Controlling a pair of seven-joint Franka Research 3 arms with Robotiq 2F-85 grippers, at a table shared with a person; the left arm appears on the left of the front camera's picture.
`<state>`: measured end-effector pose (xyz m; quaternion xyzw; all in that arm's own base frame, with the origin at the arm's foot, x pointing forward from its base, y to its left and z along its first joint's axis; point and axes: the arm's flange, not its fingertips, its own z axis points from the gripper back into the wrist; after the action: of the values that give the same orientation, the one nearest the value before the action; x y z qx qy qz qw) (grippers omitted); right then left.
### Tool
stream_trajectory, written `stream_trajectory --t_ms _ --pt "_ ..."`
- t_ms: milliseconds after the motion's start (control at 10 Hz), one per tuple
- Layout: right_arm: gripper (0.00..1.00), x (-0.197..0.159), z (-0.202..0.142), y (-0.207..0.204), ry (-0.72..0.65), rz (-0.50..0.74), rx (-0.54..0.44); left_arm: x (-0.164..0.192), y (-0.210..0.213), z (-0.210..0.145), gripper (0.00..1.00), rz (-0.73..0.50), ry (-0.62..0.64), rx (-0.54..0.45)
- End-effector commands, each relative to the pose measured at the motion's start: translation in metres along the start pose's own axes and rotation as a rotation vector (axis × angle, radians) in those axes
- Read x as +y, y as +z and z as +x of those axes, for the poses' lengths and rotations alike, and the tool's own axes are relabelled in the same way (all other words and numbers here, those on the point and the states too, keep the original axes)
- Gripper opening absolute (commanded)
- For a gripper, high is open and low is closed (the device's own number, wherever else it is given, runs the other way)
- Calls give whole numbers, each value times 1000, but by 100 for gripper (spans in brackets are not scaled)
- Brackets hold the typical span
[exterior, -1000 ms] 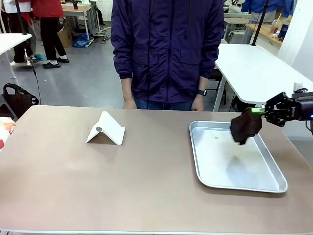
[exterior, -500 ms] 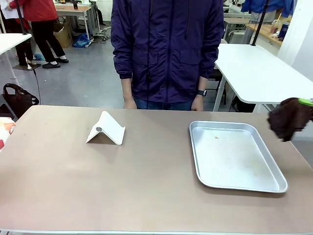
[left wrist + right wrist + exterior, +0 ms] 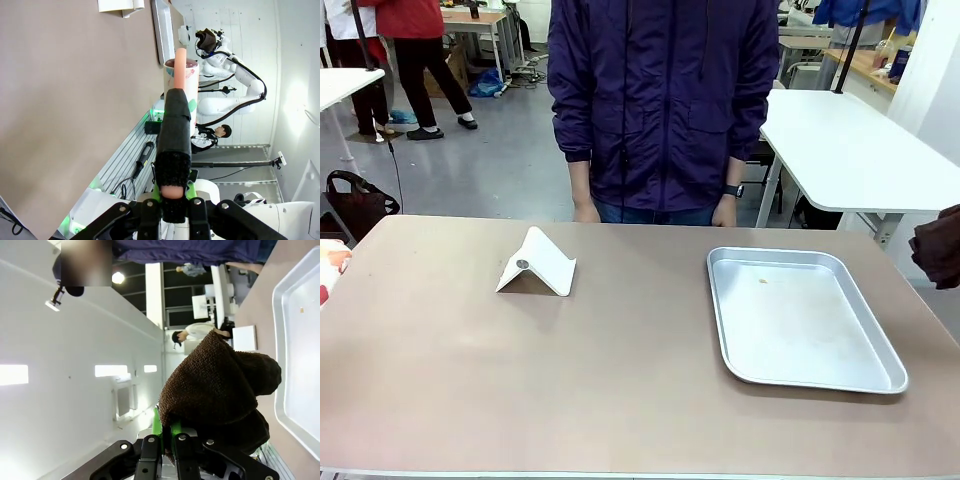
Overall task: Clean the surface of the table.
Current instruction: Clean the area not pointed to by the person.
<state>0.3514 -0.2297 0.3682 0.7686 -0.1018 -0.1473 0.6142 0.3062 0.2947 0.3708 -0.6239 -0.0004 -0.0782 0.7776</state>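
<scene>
The smooth matte taupe bench (image 3: 520,380) carries a shiny rectangular metal tray (image 3: 718,310) and a folded white stand (image 3: 545,265). The right jaws pinch a nubby brown cloth (image 3: 220,375) (bunched up) just off the bench's right end. The left jaws clamp a black-sleeved peach rod (image 3: 176,135), clear of the bench.

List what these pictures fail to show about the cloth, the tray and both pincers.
Front view: the brown cloth is cut by the right edge; its full shape is unknown.
Right wrist view: the cloth wraps the right pincer, hiding how the pads grip it.
Left wrist view: the left pincer holds a black-sleeved pink rod that overlaps a white cup; touching or apart is unclear.
Front view: the speck in the metal tray is too small to identify.
</scene>
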Motion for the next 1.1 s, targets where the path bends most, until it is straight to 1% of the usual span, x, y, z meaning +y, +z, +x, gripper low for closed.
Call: stream_trajectory --t_ms 0,100,200,300,700,800,1000 --pt "7 4 5 9 9 64 -22 -4 -2 -3 19 0 9 -2" --pt "7 3 5 10 8 65 -29 -4 -2 -3 19 0 9 -2" --pt "7 1 4 9 0 15 -32 -4 -2 -3 19 0 9 -2" --pt "7 -5 3 7 -9 26 -18 -4 -2 -3 19 0 9 -2" --pt "7 -8 3 8 -15 23 -21 -4 -2 -3 19 0 9 -2" --pt "7 -8 3 -5 2 -28 -49 -4 -2 -3 19 0 9 -2" --pt "7 -3 7 -55 79 -168 -72 -4 -2 -3 19 0 9 -2"
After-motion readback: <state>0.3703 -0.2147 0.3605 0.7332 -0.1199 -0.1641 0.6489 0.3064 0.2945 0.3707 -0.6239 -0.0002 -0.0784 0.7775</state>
